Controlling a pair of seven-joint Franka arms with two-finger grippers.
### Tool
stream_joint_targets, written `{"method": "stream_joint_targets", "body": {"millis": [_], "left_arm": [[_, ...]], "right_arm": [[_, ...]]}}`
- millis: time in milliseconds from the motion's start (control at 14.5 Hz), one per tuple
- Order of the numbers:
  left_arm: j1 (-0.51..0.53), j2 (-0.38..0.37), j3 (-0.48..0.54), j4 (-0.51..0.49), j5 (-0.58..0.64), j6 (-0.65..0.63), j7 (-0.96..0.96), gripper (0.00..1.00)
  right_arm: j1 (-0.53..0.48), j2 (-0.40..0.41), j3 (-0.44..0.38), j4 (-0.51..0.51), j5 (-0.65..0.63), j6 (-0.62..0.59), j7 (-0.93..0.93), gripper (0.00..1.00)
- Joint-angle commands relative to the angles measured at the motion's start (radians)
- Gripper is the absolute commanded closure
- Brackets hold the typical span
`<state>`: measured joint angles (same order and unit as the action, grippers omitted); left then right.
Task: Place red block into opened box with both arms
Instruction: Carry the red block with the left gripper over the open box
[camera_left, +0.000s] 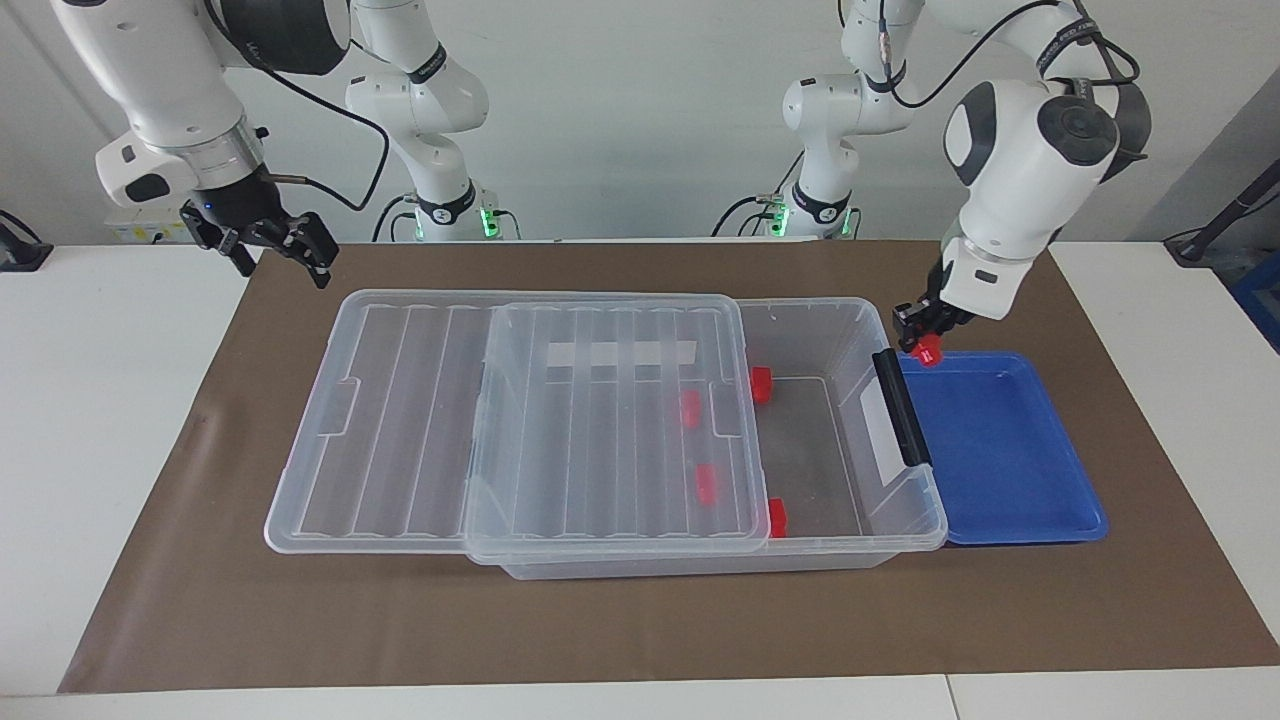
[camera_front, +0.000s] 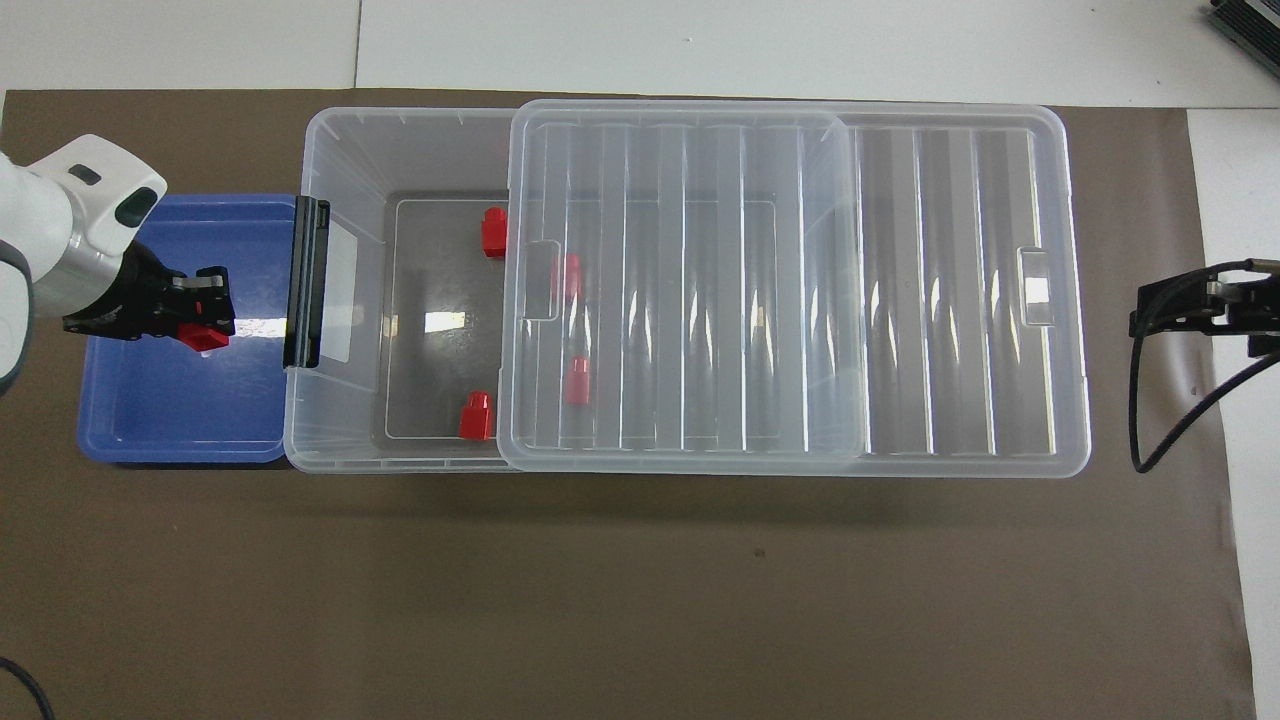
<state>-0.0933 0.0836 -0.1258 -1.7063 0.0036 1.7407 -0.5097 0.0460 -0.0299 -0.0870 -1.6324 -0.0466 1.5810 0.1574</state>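
My left gripper (camera_left: 922, 328) is shut on a small red block (camera_left: 930, 349), held in the air over the blue tray's corner beside the box's black handle (camera_left: 901, 405). In the overhead view this gripper (camera_front: 208, 312) and the block (camera_front: 201, 336) hang over the tray. The clear box (camera_left: 860, 310) lies lengthwise, its ribbed lid (camera_left: 420, 420) slid toward the right arm's end, leaving the handle end uncovered. Several red blocks (camera_left: 761, 384) lie inside. My right gripper (camera_left: 282, 262) hangs open and empty in the air, off the lid's end over the mat's edge (camera_front: 1150, 318).
A shallow blue tray (camera_left: 1000, 450) touches the box at the left arm's end and holds nothing on its floor. A brown mat (camera_left: 640, 620) covers the table. The lid (camera_front: 950, 300) overhangs the box (camera_front: 340, 130) by about half its length.
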Motion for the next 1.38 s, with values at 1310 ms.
{"method": "stream_joint_targets", "body": {"millis": [1310], "left_arm": [[-0.198, 0.198, 0.011, -0.216, 0.17, 0.559, -0.191, 1.0]], "right_arm": [[-0.009, -0.008, 0.006, 0.003, 0.037, -0.047, -0.071, 0.0]]}}
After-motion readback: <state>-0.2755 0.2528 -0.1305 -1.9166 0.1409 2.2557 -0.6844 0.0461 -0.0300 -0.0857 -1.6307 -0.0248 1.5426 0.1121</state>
